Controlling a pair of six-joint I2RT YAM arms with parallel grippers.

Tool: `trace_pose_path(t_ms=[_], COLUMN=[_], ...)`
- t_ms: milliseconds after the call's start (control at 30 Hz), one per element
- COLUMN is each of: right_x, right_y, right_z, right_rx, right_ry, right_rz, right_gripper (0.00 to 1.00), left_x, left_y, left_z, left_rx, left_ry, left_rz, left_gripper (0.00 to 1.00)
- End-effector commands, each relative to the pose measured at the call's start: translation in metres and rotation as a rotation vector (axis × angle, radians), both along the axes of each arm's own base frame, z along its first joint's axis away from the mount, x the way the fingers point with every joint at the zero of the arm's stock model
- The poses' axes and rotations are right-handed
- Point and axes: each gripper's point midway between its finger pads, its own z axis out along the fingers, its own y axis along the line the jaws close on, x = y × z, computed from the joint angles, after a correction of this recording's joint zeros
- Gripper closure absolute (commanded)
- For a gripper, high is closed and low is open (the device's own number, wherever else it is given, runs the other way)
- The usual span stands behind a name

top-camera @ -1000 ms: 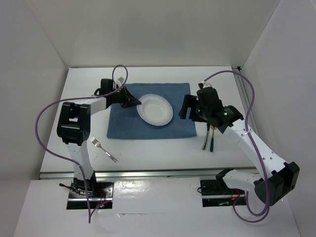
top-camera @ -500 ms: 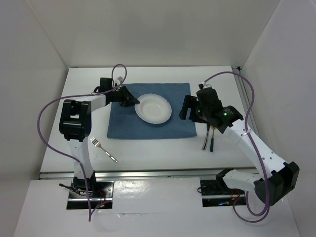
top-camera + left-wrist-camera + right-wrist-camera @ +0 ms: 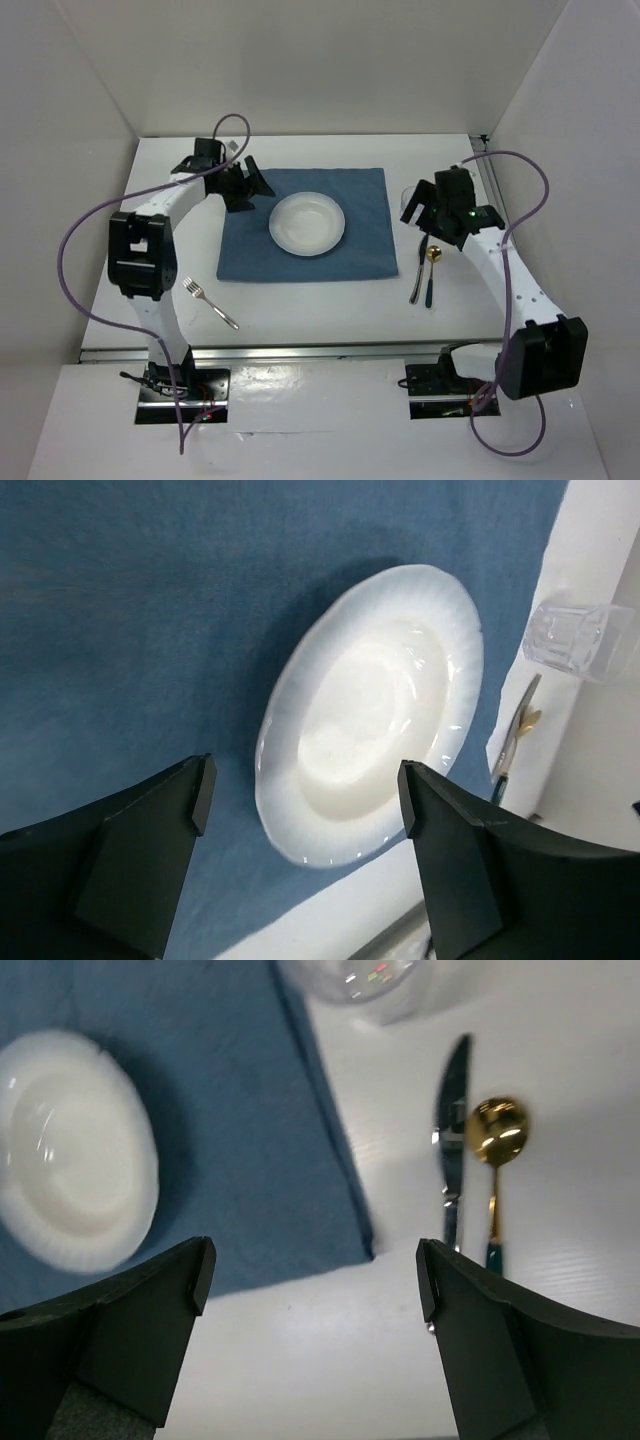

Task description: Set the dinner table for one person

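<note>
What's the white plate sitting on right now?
The plate lies on the blue cloth mat, nothing inside it. The mat covers the dinner table beneath, so that patch is hidden.

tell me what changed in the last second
The left claw let go of the plate and pulled back left; the plate settled flat on the mat. The right claw backed off rightward, uncovering the glass. Fork, knife and spoon stayed put.

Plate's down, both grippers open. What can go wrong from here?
1. The glass stands close by the right gripper; a swing of that arm could tip it.
2. The fork lies askew off the blue mat, near the left arm's base; likely an awkward close-in pick for the left gripper.
</note>
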Motion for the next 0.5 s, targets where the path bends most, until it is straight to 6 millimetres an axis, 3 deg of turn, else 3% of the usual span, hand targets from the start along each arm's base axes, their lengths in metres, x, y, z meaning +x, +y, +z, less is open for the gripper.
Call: trace_pose_path(t_ms=[0,33,67,100,133,167,233,267,300,333,467], right_x=[0.045,0.052,0.059,0.071,0.078,0.084,0.108,0.115,0.120,0.129,0.144], right_y=[-0.026,-0.033,-0.040,-0.056,-0.059,-0.061,-0.065,-0.073,-0.076,-0.082,-0.093], right_z=[0.027,0.025,0.021,0.012,0.008,0.002,-0.006,-0.024,-0.015,-0.025,-0.048], right_rx=[0.043,0.050,0.047,0.050,0.060,0.061,0.061,0.051,0.042,0.040,0.038], right_ry=[-0.119,-0.113,-0.106,-0.086,-0.081,-0.079,-0.096,-0.054,-0.076,-0.054,-0.018], right_rz=[-0.067,-0.083,-0.095,-0.135,-0.139,-0.134,-0.142,-0.165,-0.175,-0.188,-0.212], right_gripper=[0.06,0.06,0.06,0.06,0.06,0.06,0.08,0.10,0.11,0.16,0.23], left_x=[-0.002,-0.007,-0.017,-0.026,-0.034,-0.047,-0.065,-0.075,-0.083,-0.095,-0.118], left_y=[0.026,0.030,0.032,0.028,0.031,0.029,0.029,0.023,0.019,0.020,0.019], left_z=[0.092,0.102,0.128,0.131,0.135,0.152,0.142,0.142,0.141,0.138,0.130], left_rx=[0.176,0.193,0.226,0.234,0.246,0.239,0.229,0.206,0.198,0.199,0.218], left_ry=[-0.216,-0.230,-0.295,-0.304,-0.310,-0.352,-0.331,-0.323,-0.319,-0.315,-0.313], left_rz=[0.048,0.065,0.065,0.060,0.061,0.058,0.055,0.042,0.036,0.036,0.016], left_gripper=[0.08,0.08,0.08,0.08,0.08,0.09,0.09,0.09,0.09,0.09,0.09])
